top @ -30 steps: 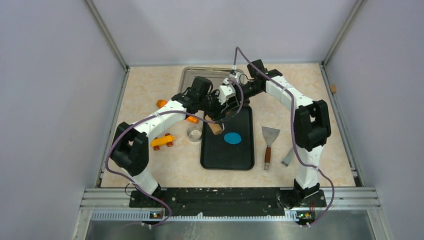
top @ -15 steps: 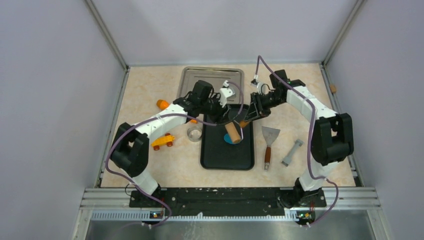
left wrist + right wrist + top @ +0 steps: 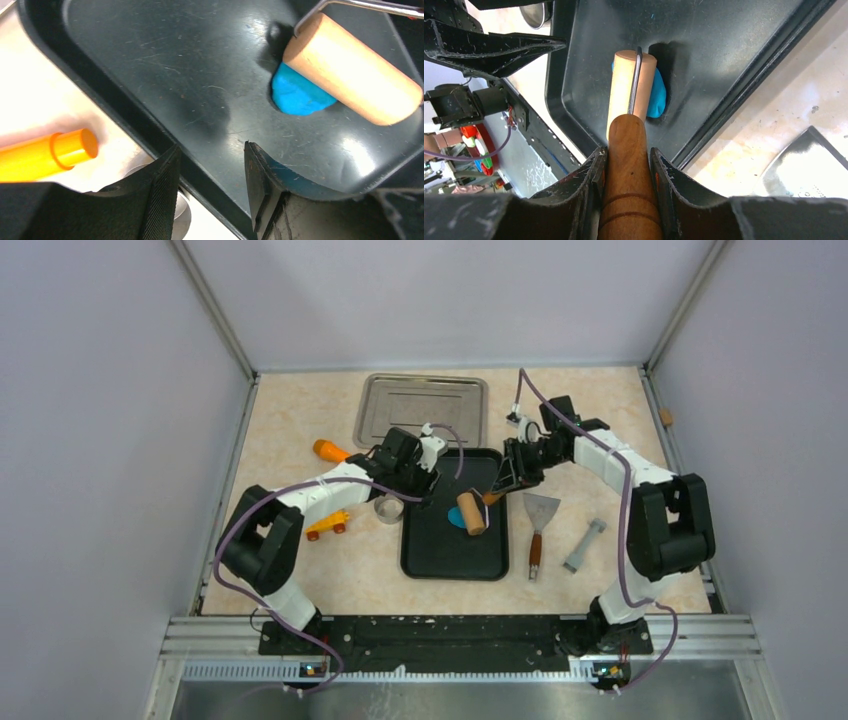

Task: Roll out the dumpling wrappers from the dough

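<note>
The blue dough [image 3: 456, 519] lies as an oval lump on the black tray [image 3: 440, 558]. A wooden roller [image 3: 470, 512] rests across its right side. My right gripper [image 3: 498, 490] is shut on the roller's dark wooden handle [image 3: 626, 150]. In the right wrist view the roller [image 3: 631, 82] covers most of the dough [image 3: 657, 97]. My left gripper [image 3: 425, 486] is open and astride the tray's left rim [image 3: 150, 131], holding nothing. The dough [image 3: 300, 97] and roller [image 3: 350, 70] lie ahead of it. No dumpling wrappers are in view.
A steel tray [image 3: 423, 400] sits at the back. Left of the black tray are an orange cylinder [image 3: 330, 450], an orange toy car [image 3: 325, 523] and a metal ring cutter [image 3: 388, 508]. A scraper [image 3: 538, 525] and a grey tool [image 3: 585, 545] lie to its right.
My right gripper has carried the roller from the tray's back left corner onto the dough. My left gripper has drawn back to the tray's left rim and opened a little wider.
</note>
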Motion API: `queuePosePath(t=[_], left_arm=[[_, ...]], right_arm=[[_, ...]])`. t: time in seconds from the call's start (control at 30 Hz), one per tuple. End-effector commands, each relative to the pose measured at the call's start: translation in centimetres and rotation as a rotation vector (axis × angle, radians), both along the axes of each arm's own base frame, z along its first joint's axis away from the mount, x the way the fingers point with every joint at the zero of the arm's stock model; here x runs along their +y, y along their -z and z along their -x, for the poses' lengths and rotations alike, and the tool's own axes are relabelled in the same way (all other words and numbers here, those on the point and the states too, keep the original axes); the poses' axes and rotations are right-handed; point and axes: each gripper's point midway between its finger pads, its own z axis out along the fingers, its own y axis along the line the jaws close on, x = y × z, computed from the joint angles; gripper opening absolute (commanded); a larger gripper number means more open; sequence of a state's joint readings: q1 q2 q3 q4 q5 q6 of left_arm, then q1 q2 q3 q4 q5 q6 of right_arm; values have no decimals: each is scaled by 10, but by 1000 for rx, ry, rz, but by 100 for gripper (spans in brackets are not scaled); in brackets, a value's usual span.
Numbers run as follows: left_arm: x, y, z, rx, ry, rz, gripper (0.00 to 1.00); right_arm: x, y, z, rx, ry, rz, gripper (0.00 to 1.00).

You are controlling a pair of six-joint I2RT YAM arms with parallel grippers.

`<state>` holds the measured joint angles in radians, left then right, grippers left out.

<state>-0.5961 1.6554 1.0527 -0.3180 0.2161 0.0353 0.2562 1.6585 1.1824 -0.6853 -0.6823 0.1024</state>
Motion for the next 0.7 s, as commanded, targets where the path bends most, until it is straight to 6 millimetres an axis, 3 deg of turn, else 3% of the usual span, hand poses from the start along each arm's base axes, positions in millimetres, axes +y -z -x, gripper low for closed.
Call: queuePosePath(t=[0.0,0.37,0.67], left_arm=[[11,-8,-23,-86,-105,-25,54],[37,10,-37,-50,-275,-118,53],[33,20,-31,2,-255,-96,35]], right_arm=[[-24,46,-15,-21,42,217,0],[-18,74,-11,-10,-10,316,0],[-4,88,-13,8,-47,332,0]])
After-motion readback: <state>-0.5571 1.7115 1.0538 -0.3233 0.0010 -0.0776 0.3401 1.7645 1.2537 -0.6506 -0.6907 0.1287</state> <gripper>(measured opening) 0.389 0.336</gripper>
